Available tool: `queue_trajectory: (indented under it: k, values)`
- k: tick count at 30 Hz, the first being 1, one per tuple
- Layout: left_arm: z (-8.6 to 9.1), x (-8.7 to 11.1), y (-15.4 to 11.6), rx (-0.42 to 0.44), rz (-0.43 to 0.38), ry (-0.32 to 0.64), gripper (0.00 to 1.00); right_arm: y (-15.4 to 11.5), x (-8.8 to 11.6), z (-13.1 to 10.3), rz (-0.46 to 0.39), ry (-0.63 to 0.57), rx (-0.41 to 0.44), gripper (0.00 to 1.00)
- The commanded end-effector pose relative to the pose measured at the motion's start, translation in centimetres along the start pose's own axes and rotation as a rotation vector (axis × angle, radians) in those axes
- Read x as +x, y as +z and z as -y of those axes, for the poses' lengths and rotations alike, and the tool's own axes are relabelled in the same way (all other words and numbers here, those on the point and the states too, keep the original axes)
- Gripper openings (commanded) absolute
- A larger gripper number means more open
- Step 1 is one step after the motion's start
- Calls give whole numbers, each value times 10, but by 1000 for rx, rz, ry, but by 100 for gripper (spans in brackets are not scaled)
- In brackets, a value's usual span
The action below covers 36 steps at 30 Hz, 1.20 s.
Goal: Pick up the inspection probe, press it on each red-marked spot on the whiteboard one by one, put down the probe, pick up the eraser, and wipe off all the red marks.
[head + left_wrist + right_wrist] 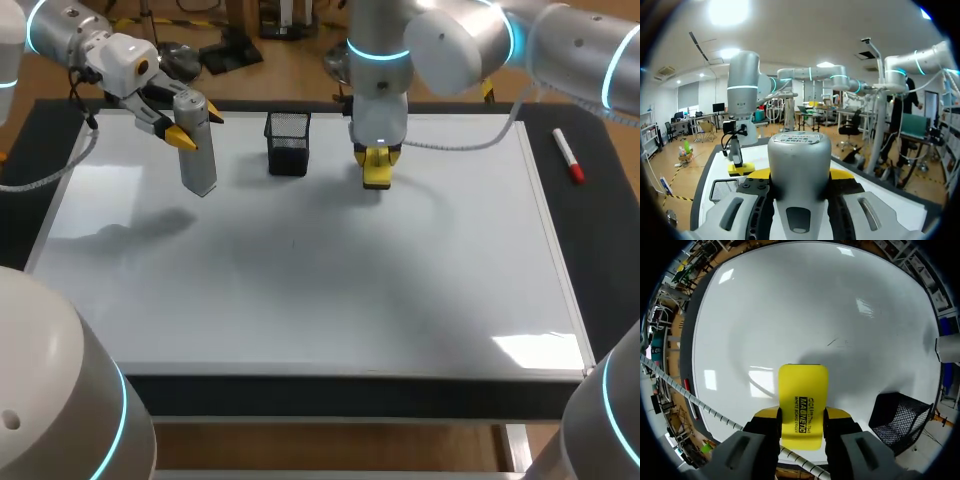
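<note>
My left gripper (190, 130) is shut on the grey cylindrical probe (198, 150), holding it tilted in the air above the whiteboard's (300, 290) back left part. In the left wrist view the probe (800, 165) fills the gap between the fingers of the left gripper (800, 176). My right gripper (377, 160) points down at the board's back middle, shut on the yellow eraser (377, 176). The right wrist view shows the eraser (803, 400) clamped in the right gripper (801, 417), low over the whiteboard (790, 305). Only a faint grey trace (837, 342) shows on the board, no red marks.
A black mesh cup (288, 143) stands on the board's back edge between the two grippers, close beside the eraser (900, 420). A red marker (568, 156) lies on the dark table right of the board.
</note>
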State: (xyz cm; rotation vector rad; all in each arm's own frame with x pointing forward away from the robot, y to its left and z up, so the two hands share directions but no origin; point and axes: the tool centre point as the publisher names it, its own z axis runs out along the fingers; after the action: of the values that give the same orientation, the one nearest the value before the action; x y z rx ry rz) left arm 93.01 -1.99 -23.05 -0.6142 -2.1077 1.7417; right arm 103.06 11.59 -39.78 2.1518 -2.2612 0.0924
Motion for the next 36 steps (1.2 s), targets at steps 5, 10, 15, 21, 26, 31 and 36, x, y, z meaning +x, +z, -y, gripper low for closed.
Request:
queue_trajectory:
  k: [5,10,15,21,26,31,36]
  values:
    - [1,0,-1,-1,-2,0,0,7,-13,24,-13,-5,-26,0]
    - [1,0,-1,-1,-2,0,0,12,-16,29,-12,0,-27,0]
    - [1,0,-1,-1,-2,0,0,16,-16,33,-13,4,-18,0]
    - [1,0,-1,-1,-2,0,0,20,-14,39,-15,7,-12,0]
    - [1,0,-1,-1,-2,0,0,25,-13,40,-14,12,-16,0]
    - [1,0,-1,-1,-2,0,0,27,-14,40,-16,18,-14,0]
    - [1,0,-1,-1,-2,0,0,27,-14,39,-27,27,-3,46]
